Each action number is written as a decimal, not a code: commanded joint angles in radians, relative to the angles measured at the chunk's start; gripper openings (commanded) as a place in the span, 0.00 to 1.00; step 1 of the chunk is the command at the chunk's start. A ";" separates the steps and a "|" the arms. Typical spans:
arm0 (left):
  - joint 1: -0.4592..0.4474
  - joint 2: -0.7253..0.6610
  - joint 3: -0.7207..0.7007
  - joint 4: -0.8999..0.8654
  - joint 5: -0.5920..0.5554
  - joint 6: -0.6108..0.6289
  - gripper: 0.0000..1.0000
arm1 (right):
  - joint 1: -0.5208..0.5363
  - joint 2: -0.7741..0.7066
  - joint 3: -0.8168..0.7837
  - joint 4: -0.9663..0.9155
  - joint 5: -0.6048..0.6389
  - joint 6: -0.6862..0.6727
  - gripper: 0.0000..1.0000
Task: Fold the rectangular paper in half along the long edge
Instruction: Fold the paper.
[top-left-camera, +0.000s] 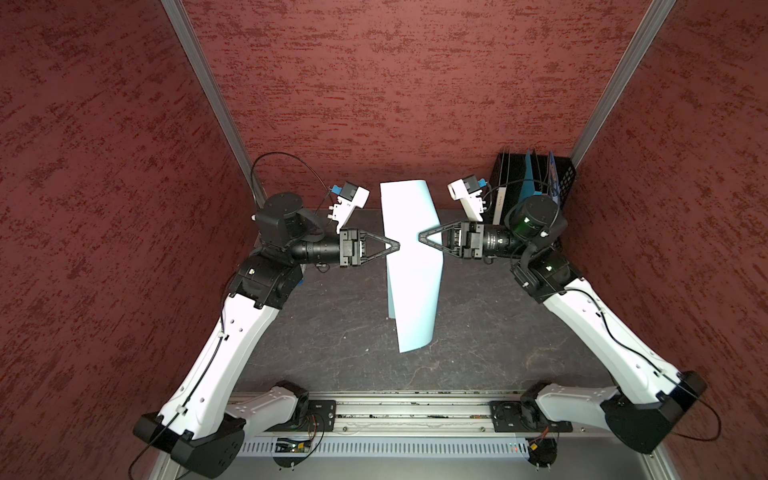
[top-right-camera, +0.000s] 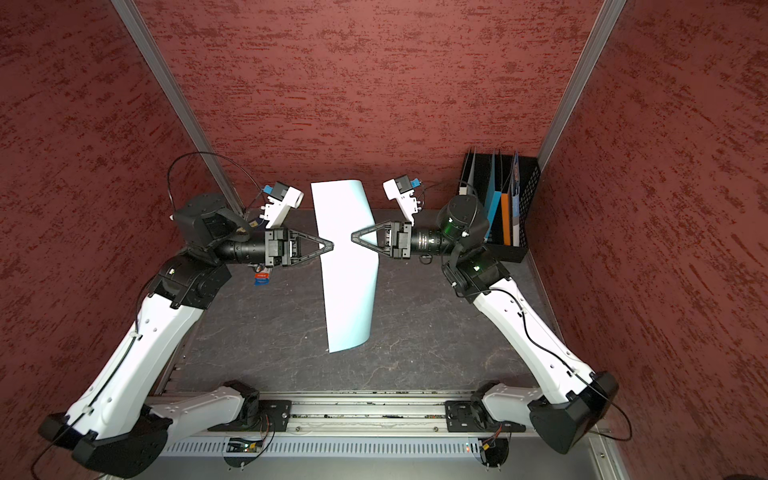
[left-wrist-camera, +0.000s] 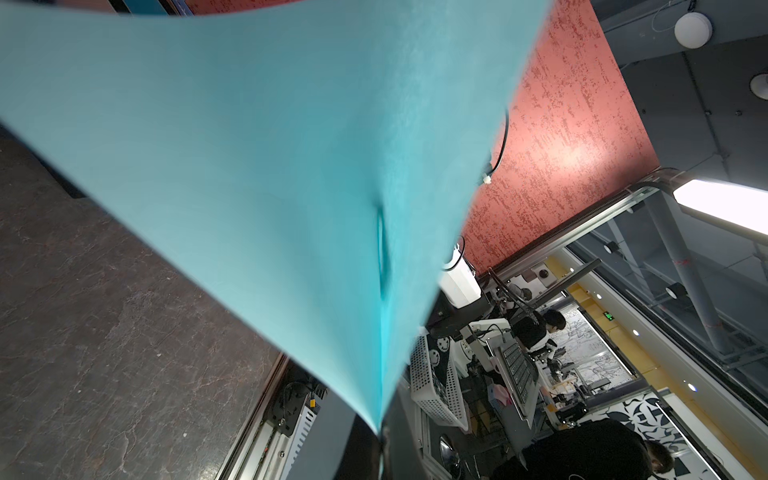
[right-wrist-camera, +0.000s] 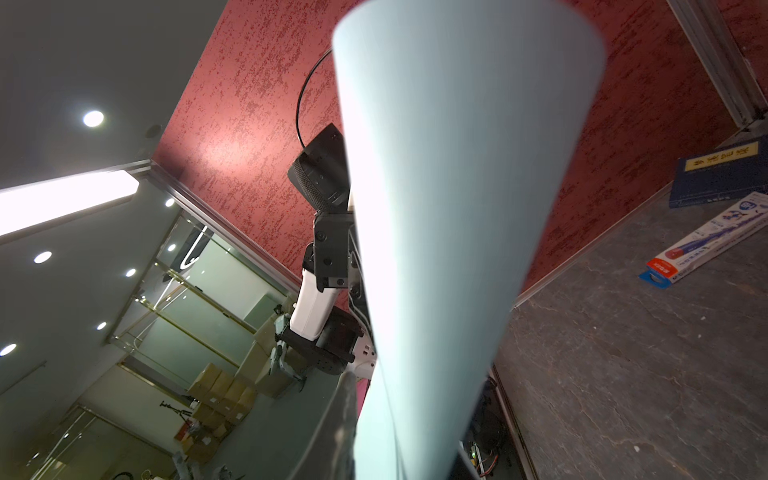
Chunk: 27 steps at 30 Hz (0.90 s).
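The rectangular paper (top-left-camera: 411, 270) (top-right-camera: 349, 270), a pale sky-blue sheet, hangs in the air above the dark table, bent over into a loose curved fold with its long side running front to back. My left gripper (top-left-camera: 397, 246) (top-right-camera: 331, 246) is shut on the sheet's left edge; in the left wrist view the paper (left-wrist-camera: 249, 166) runs down into the pinched tips of that gripper (left-wrist-camera: 380, 440). My right gripper (top-left-camera: 420, 240) (top-right-camera: 353, 237) reaches over the right side. In the right wrist view the curled paper (right-wrist-camera: 449, 208) passes between that gripper's (right-wrist-camera: 403, 457) parted fingers.
A black file rack (top-left-camera: 536, 183) (top-right-camera: 503, 199) with blue and orange folders stands at the back right corner. A packaged pen (right-wrist-camera: 706, 245) and a dark navy booklet (right-wrist-camera: 719, 174) lie on the table by the left wall. Red walls close in three sides; a metal rail (top-left-camera: 415, 415) runs along the front.
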 joint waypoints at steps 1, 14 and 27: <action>0.004 -0.018 0.010 0.016 0.020 -0.004 0.00 | -0.006 0.013 0.046 0.018 0.020 -0.010 0.40; 0.007 -0.032 0.001 0.008 0.019 -0.002 0.00 | -0.019 0.020 0.077 0.060 0.040 -0.012 0.00; 0.009 -0.038 -0.002 0.001 0.019 0.003 0.00 | -0.028 0.055 0.119 0.088 0.048 0.010 0.07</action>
